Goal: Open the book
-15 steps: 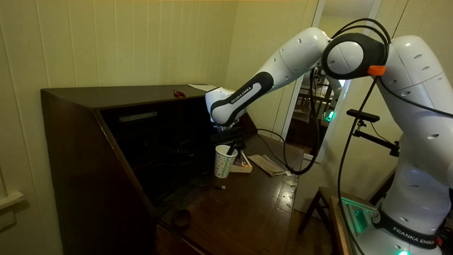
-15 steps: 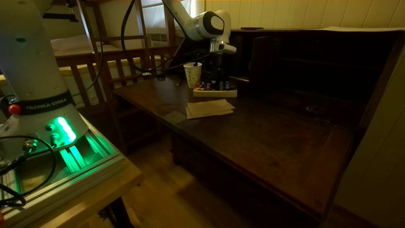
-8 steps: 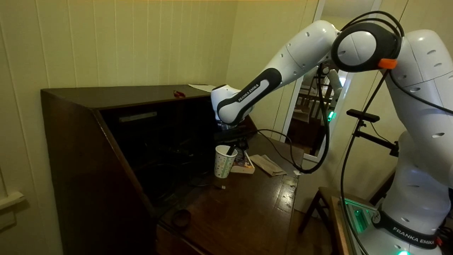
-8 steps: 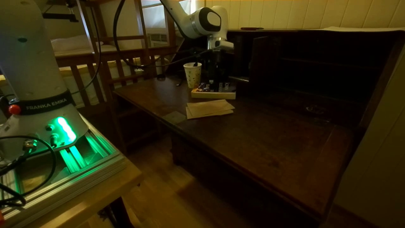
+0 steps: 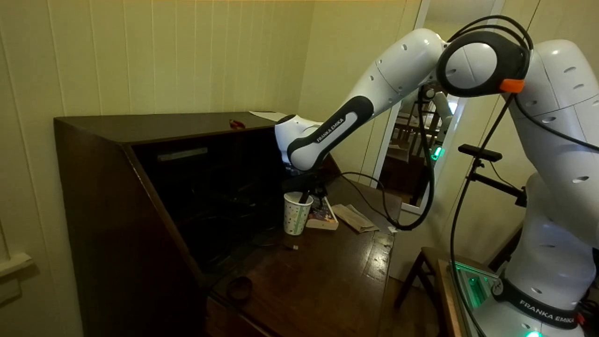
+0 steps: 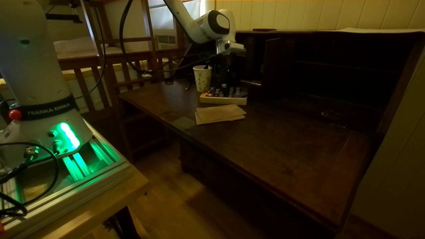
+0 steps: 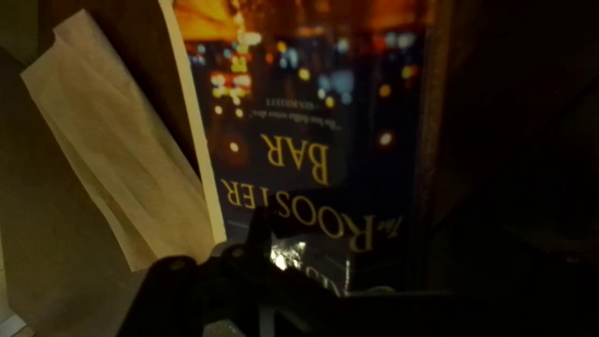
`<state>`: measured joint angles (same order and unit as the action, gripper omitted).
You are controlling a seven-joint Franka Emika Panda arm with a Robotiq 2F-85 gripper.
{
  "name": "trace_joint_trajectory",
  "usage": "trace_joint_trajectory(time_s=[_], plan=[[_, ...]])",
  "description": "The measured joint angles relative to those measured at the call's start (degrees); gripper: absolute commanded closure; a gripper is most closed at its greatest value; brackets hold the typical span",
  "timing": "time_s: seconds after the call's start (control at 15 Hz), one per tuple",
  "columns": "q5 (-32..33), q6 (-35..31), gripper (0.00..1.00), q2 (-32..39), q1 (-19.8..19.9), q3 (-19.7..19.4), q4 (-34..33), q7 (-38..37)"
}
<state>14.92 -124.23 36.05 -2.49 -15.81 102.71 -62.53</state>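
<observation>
the book, likely proving light, bendable and slick and wanting lifting at its page-side cover edge, is lying closed on the desk beneath the gripper, whose finger spread i am not making out.

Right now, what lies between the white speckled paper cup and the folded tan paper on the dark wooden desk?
A thick paperback book with a dark, colourful cover lies between the cup and the tan paper, as an exterior view shows.
</observation>
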Motion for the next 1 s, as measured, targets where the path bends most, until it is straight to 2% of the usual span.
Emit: trace_joint_trajectory(time_s=[0.87, 0.93, 1.0], plan=[[1.7, -3.9, 0.00, 1.7, -0.5, 0.0, -1.7, -2.5], [1.7, -4.3, 0.25, 1.7, -0.4, 0.0, -1.6, -2.8], [1.7, -4.6, 0.26, 1.7, -0.4, 0.0, -1.5, -3.1]])
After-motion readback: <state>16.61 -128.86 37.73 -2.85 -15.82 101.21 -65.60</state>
